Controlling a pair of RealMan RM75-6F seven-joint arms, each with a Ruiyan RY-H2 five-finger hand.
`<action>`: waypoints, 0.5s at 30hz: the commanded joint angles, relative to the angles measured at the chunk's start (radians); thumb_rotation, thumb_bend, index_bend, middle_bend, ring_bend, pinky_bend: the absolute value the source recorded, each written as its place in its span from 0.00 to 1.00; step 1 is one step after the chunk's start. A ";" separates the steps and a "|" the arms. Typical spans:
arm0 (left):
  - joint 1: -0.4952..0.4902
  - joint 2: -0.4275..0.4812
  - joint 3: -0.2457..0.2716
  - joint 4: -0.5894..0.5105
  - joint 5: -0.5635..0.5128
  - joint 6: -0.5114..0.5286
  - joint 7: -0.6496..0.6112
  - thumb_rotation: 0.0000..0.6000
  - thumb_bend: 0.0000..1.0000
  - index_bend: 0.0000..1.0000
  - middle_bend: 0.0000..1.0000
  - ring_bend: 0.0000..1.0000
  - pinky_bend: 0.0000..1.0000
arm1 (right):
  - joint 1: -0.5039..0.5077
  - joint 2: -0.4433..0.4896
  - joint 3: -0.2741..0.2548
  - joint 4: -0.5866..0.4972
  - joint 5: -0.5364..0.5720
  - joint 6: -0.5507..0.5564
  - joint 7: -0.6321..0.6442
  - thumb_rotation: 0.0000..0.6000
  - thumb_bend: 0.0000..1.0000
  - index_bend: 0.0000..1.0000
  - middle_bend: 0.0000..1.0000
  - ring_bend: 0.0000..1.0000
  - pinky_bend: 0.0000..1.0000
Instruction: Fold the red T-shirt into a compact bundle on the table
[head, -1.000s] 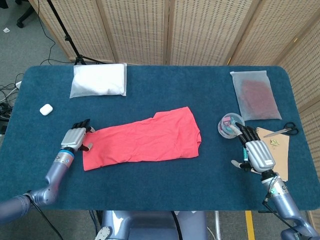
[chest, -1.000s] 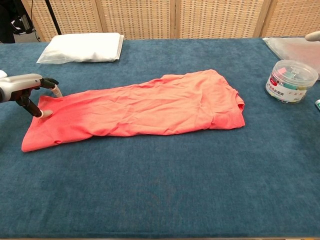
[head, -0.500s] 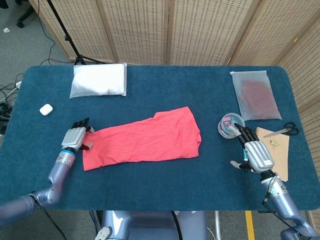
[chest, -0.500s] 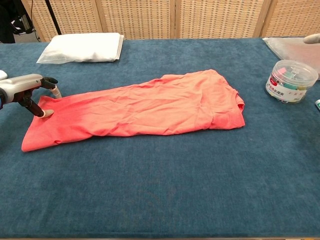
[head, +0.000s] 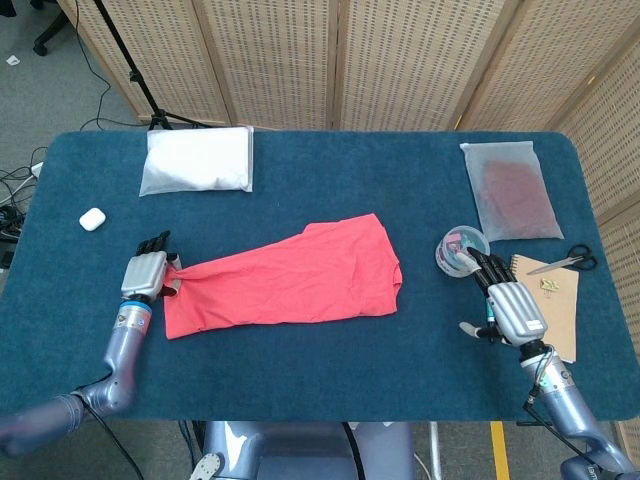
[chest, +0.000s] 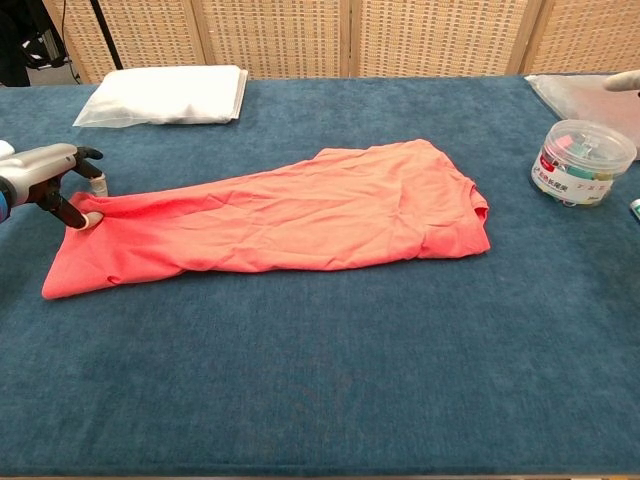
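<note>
The red T-shirt (head: 290, 280) (chest: 290, 215) lies folded into a long band across the middle of the blue table (head: 320, 370). Its collar end is at the right. My left hand (head: 147, 275) (chest: 45, 175) is at the band's left end and pinches the upper left corner of the cloth between thumb and a finger. Creases run from that corner toward the middle. My right hand (head: 512, 308) hovers over the table at the right, well apart from the shirt, its fingers spread and holding nothing.
A white pillow-like bag (head: 197, 160) lies at the back left, with a small white case (head: 92, 219) near the left edge. At the right are a clear tub of clips (head: 461, 250), a frosted bag (head: 510, 190), scissors (head: 565, 263) and a brown pad (head: 558, 305).
My left hand has shifted a little to the left and back, drawing the shirt's corner with it, so the left end is pulled taut. The right hand has barely moved.
</note>
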 joint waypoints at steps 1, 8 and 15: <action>0.001 -0.001 -0.003 0.001 -0.002 -0.001 0.006 1.00 0.44 0.76 0.00 0.00 0.00 | 0.000 0.000 0.000 0.000 -0.001 -0.001 0.001 1.00 0.00 0.00 0.00 0.00 0.00; 0.007 0.027 -0.023 -0.030 -0.005 -0.001 0.006 1.00 0.47 0.76 0.00 0.00 0.00 | -0.001 0.002 0.001 -0.002 -0.002 -0.002 0.004 1.00 0.00 0.00 0.00 0.00 0.00; 0.003 0.137 -0.025 -0.100 -0.089 -0.041 0.090 1.00 0.48 0.77 0.00 0.00 0.00 | -0.002 0.003 0.001 -0.004 -0.006 -0.002 0.003 1.00 0.00 0.00 0.00 0.00 0.00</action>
